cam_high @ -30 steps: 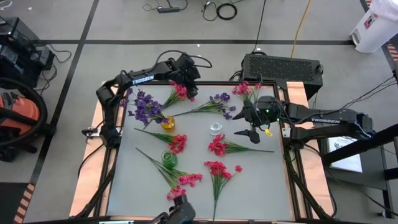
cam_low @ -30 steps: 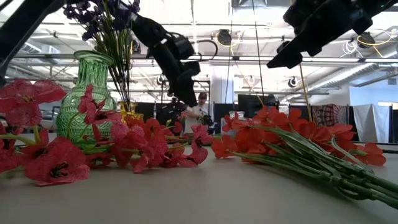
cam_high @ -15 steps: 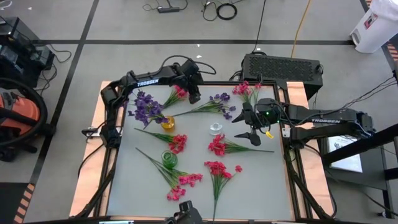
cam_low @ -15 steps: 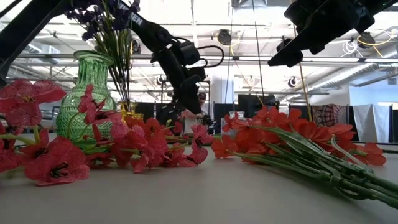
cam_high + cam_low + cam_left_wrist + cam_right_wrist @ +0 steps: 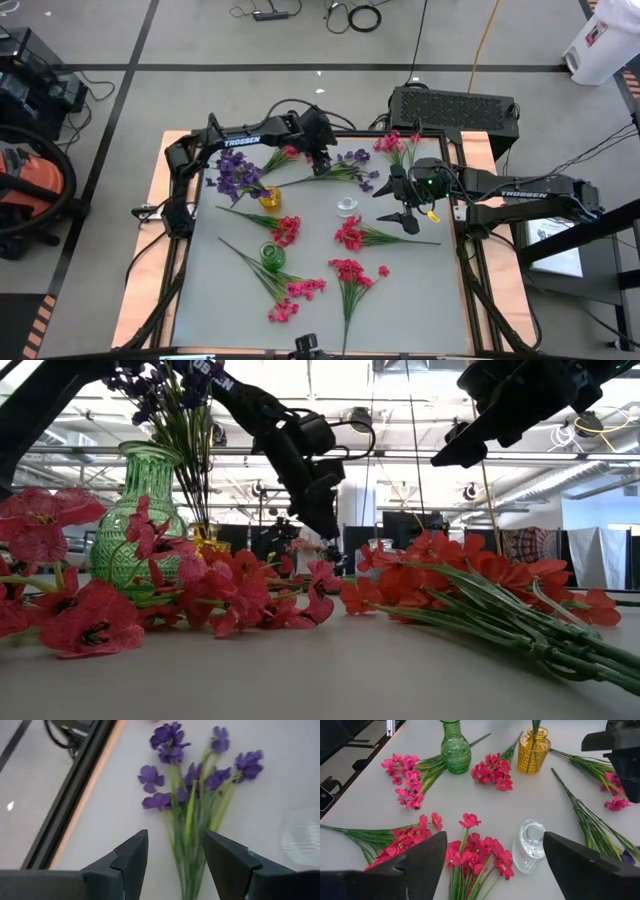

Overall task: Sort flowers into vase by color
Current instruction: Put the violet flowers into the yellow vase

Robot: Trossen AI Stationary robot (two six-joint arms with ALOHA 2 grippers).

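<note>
Sprig-holding vase (image 5: 269,196) left of the middle vase (image 5: 347,205), third vase (image 5: 270,253) nearer the front edge, loose flowers (image 5: 352,272) around them

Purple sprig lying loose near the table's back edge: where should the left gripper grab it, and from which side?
Grip the bunched green stems of the purple sprig, below the blossoms, coming straight down from above. It lies flat, and the open left gripper already straddles the stems, just below the blossoms.
</note>
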